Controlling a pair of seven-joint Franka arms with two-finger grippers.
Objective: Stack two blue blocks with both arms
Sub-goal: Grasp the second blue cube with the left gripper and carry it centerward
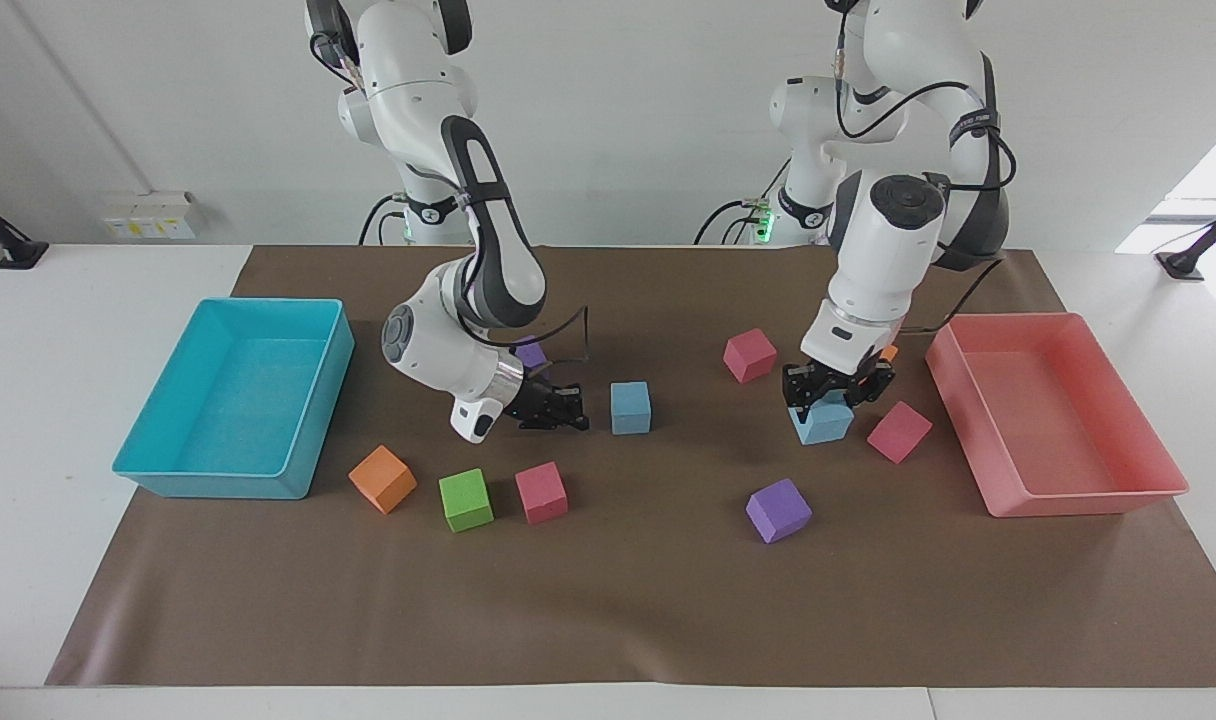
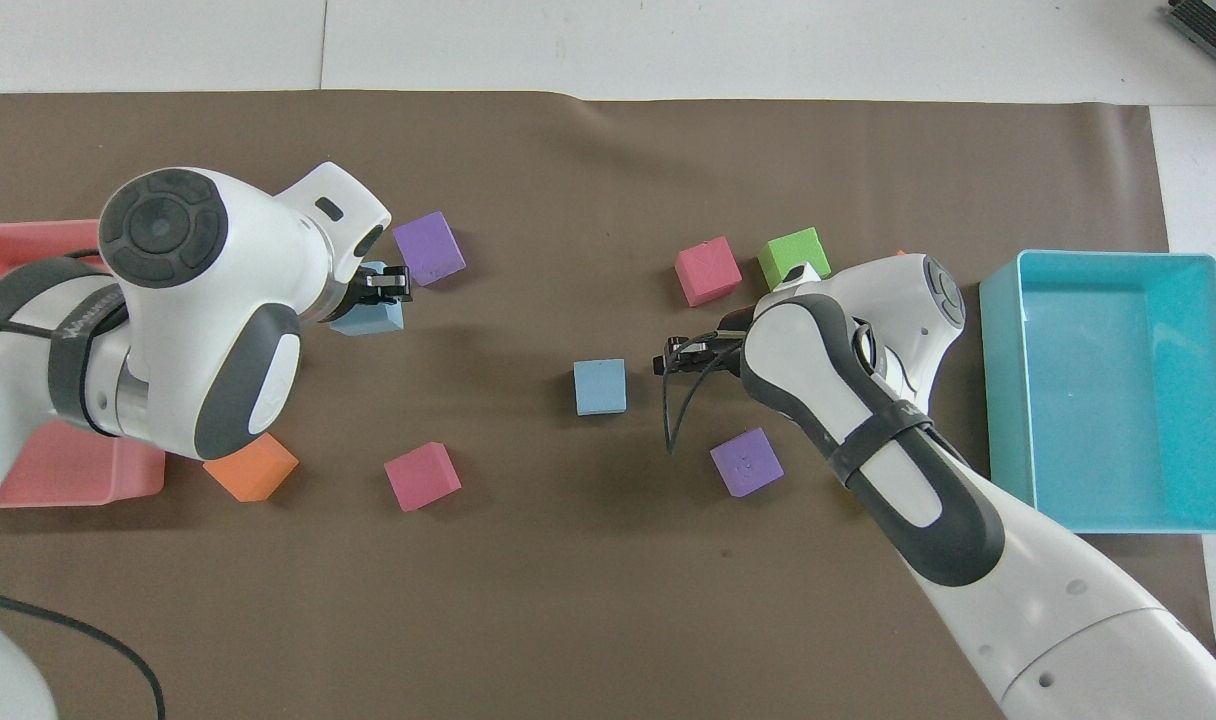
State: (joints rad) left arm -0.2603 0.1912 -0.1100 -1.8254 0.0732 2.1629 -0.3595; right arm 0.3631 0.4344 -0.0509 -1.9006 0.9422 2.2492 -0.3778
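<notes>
One blue block (image 1: 630, 407) sits on the brown mat near the table's middle; it also shows in the overhead view (image 2: 600, 387). My right gripper (image 1: 560, 409) hangs low beside it, toward the right arm's end, a small gap apart. My left gripper (image 1: 834, 393) is shut on the second blue block (image 1: 823, 422) and holds it well above the mat, between two pink cubes. In the overhead view this block (image 2: 370, 317) peeks out from under the left wrist, with the left gripper (image 2: 388, 286) above it.
A turquoise tray (image 1: 233, 400) stands at the right arm's end, a pink tray (image 1: 1053, 415) at the left arm's end. Loose cubes lie around: purple (image 1: 778, 510), pink (image 1: 898, 431), pink (image 1: 749, 354), orange (image 1: 381, 479), green (image 1: 465, 499), pink (image 1: 541, 492), purple, orange.
</notes>
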